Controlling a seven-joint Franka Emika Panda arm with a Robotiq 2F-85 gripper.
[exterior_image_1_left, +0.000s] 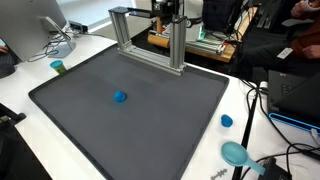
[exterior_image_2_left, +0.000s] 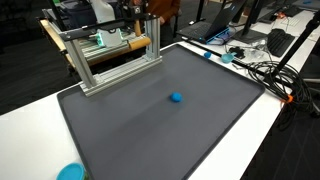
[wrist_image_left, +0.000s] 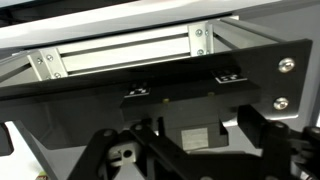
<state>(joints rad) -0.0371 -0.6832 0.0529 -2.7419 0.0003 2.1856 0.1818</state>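
- The claw (exterior_image_1_left: 170, 14) hangs high over the far edge of the work area. It is right above the top bar of a silver, slotted-bar aluminium frame (exterior_image_1_left: 179, 45). I cannot tell whether the two touch.
- The claw is spread wide. The wrist view shows only its dark linkages low in the picture, with the tips cut off. A dark block with a pale square shows between them.
- By my judgement little is done. The aluminium frame (exterior_image_2_left: 154, 42) stands upright under the claw and nothing seems to be carried. Everything else, except an orange-brown roller right beneath the claw, lies well apart from it.
- The frame is bare brushed metal: square posts, a grooved rail (wrist_image_left: 120, 45) and small corner brackets with bolts.
- Below and in front of the claw lies a dark grey, matte rubbery mat (exterior_image_1_left: 130, 125) with rounded corners, on a smooth white bench (exterior_image_1_left: 30, 90).
- Out on the mat, well away from the claw, sits a small, rounded blue lump (exterior_image_1_left: 120, 97) that looks like plastic.
- Farther off, beyond the mat's edge, a round blue cap (exterior_image_1_left: 227, 121) rests on the bench.
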